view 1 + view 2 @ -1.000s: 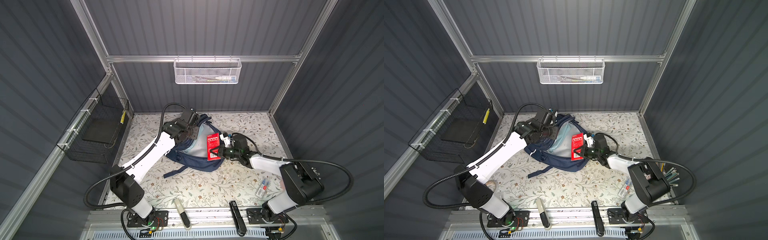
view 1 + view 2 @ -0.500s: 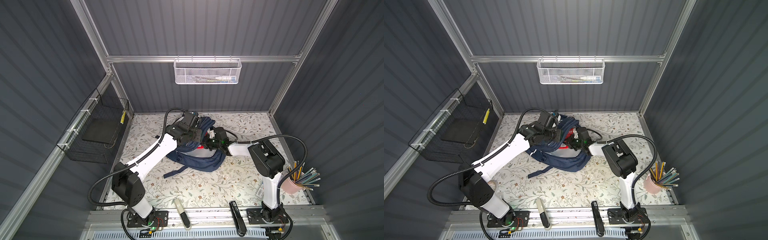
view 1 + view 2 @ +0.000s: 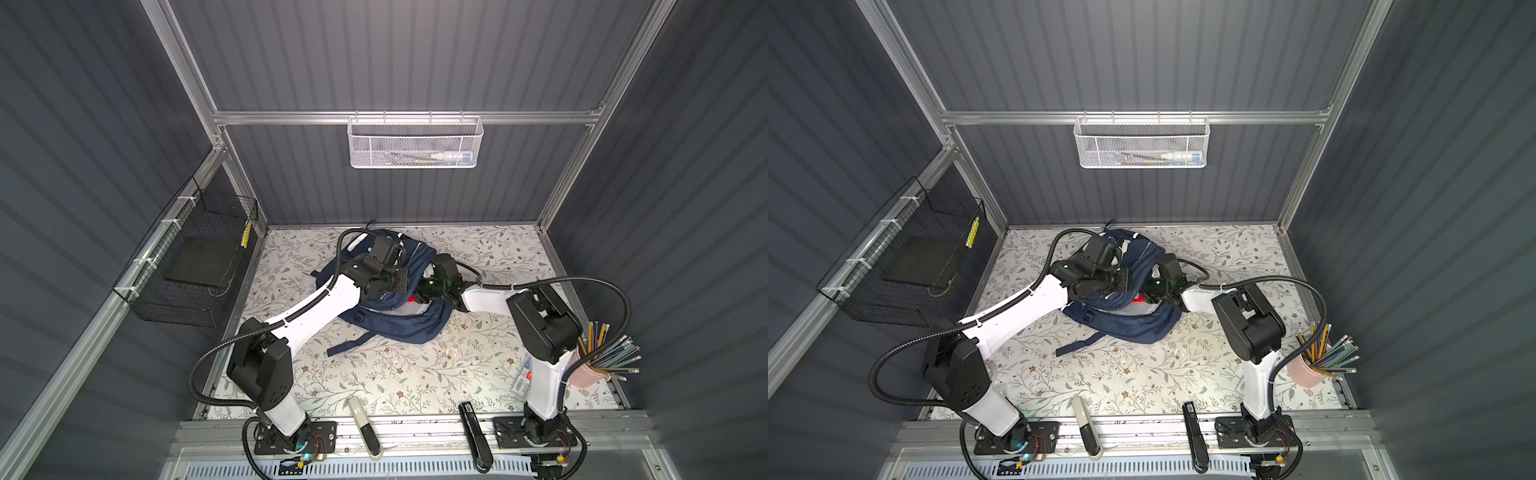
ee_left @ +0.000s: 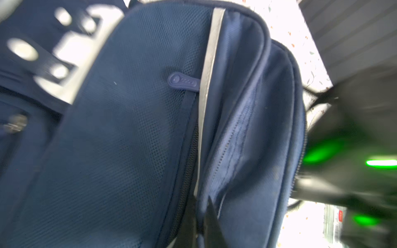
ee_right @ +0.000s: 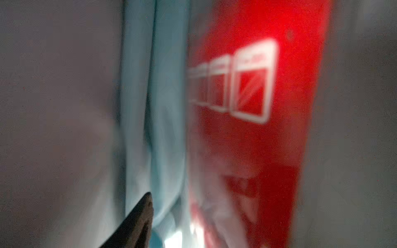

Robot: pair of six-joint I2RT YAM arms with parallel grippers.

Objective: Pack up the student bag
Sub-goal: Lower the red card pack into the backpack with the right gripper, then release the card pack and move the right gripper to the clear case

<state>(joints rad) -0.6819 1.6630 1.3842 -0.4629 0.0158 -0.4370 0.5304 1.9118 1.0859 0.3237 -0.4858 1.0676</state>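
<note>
The floral-patterned bench [image 3: 415, 374] fills the floor of the grey-walled cell. On it, toward the back and near the middle, lies the student bag [image 3: 395, 328]. It is navy blue and slumped, with a strap trailing toward the front, and it shows in both top views. The left arm [image 3: 316, 307] and the right arm [image 3: 490, 297] reach over the bag from opposite sides and meet above its opening.

A black wire basket [image 3: 187, 266] hangs on the left wall and a white mesh basket [image 3: 415, 141] on the back wall. A pink cup [image 3: 590, 374] of pencils stands at the bench's right edge, just beside the right arm's base.

In the left wrist view the left fingers [image 4: 211, 221] are closed, pinching the bag's fabric edge beside a pale stripe and zip teeth. The right fingers [image 5: 137, 219] are down inside the bag against its pale lining, next to a red packet [image 5: 257, 128]. Only one finger shows, blurred, so whether they stand apart or together cannot be told.
</note>
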